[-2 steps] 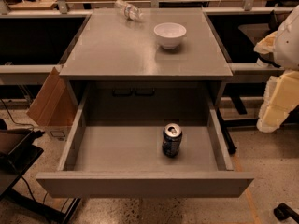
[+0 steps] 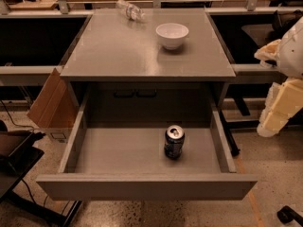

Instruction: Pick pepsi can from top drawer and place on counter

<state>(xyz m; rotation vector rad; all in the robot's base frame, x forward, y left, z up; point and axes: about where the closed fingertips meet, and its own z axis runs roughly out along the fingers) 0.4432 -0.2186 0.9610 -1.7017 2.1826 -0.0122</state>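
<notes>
The pepsi can (image 2: 174, 142) is dark blue with a silver top. It stands upright on the floor of the open top drawer (image 2: 118, 155), right of centre. The drawer is pulled fully out toward me. Above it is the grey counter (image 2: 118, 46). My arm shows as pale cream parts at the right edge, and its lower end, the gripper (image 2: 277, 110), hangs to the right of the drawer, outside its side wall and well apart from the can.
A white bowl (image 2: 172, 34) stands on the counter at the back right. A clear plastic bottle (image 2: 130, 10) lies at the back edge. A cardboard sheet (image 2: 49, 103) leans left of the cabinet. Dark side benches flank both sides.
</notes>
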